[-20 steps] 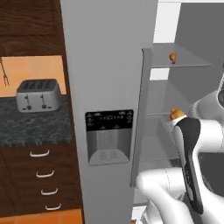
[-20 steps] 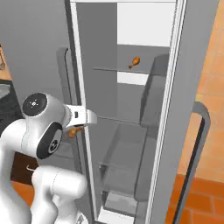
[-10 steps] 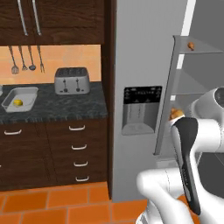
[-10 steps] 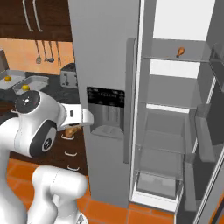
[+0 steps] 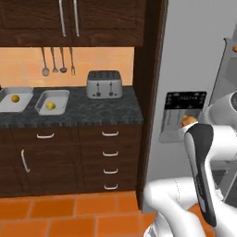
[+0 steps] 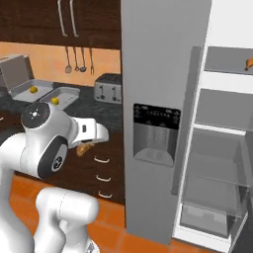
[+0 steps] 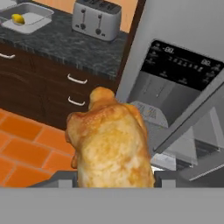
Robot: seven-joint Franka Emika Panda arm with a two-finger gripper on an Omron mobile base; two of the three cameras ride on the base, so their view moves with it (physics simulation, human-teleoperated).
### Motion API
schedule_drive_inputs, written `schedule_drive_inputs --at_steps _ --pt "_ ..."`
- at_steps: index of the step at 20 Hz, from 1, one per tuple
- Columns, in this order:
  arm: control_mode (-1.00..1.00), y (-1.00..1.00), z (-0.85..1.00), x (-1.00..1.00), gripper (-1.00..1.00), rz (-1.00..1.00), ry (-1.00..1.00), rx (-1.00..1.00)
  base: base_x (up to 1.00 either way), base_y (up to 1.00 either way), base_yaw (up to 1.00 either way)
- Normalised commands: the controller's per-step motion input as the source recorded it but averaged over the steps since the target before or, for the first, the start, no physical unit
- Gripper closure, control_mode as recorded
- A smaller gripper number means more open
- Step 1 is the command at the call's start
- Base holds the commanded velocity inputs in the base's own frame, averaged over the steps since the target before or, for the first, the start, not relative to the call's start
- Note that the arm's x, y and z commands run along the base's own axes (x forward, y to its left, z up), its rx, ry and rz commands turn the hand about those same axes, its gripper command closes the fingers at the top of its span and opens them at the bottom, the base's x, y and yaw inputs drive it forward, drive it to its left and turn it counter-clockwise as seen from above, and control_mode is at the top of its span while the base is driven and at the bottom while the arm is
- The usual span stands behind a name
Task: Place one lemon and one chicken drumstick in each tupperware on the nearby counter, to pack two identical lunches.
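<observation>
A golden-brown chicken drumstick [image 7: 111, 144] is seen right up close in the hand view, gripped between the fingers, with its bulbous end toward the camera. From the right base view the same drumstick [image 6: 84, 147] is spotted tucked under the white hand, held up off the floor in front of the dark wood drawers [image 6: 103, 175]. In the left base view a bit of it [image 5: 188, 121] can be made out behind the arm. Further back, the countertop [image 5: 88, 113] of black marbled stone is seen, with a silver toaster [image 5: 104, 84] parked on it near the fridge [image 6: 163, 99]. Left of the toaster, two pale-grey tupperwares are lined up side by side: the nearer one [image 5: 62, 97] has a lemon [image 5: 50, 106] in it, and the far one [image 5: 25, 96] has a lemon [image 5: 15, 98] too. Way back on an upper fridge shelf, a second drumstick [image 6: 249, 63] is sitting by the open door. Utensils [image 5: 53, 62] are hung on the orange wall above the tupperwares.
</observation>
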Motion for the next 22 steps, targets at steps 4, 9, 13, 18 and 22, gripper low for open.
schedule_drive_inputs --at_steps 4,9,13,18,22 --pt "1.0 0.0 0.0 0.0 1.0 0.0 0.0 0.0 0.08 1.0 0.31" --pt "1.0 0.0 0.0 0.0 1.0 0.0 0.0 0.0 0.73 1.0 0.12" --pt "1.0 0.0 0.0 0.0 1.0 0.0 0.0 0.0 1.0 1.0 0.0" --pt "1.0 0.0 0.0 0.0 1.0 0.0 0.0 0.0 1.0 1.0 -0.07" --pt "1.0 0.0 0.0 0.0 1.0 0.0 0.0 0.0 1.0 0.83 -0.27"
